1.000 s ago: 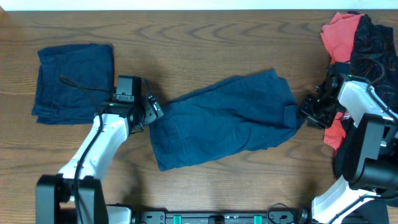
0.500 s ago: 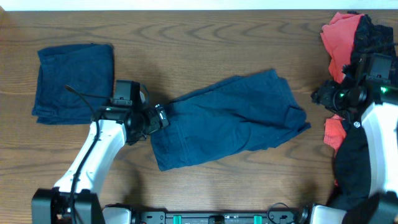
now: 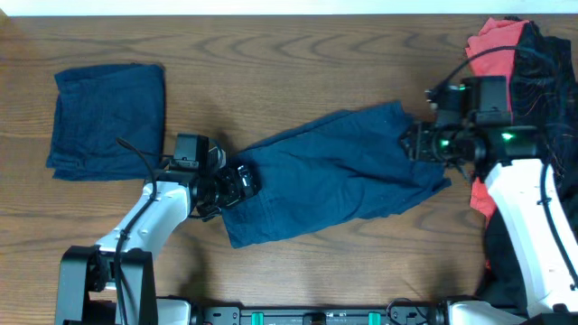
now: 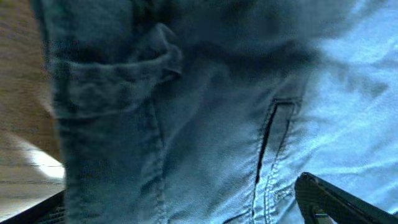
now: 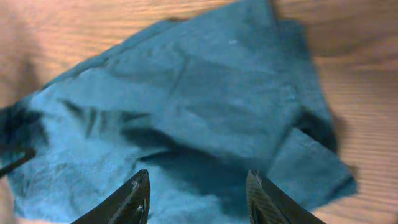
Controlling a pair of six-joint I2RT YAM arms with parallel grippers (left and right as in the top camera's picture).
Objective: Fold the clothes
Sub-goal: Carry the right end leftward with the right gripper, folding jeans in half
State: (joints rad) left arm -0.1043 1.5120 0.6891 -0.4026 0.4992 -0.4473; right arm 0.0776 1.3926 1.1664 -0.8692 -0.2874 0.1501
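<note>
- Shorts (image 3: 334, 171) lie spread mid-bench (image 3: 298, 45), not yet folded; this looks like the grasping step.
- Left tool (image 3: 240, 179) hangs spread over their left end, right tool (image 3: 414, 144) spread over their right.
- Next, each likely needs to pinch an edge.

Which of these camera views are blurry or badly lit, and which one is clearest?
Overhead view: sharpest and evenly lit, the wooden table grain crisp around the dark navy denim shorts. Left wrist view: so close that the fabric looks soft and hazy, washed pale at upper right. Right wrist view: mildly blurred, the right gripper fingers dark silhouettes.
</note>
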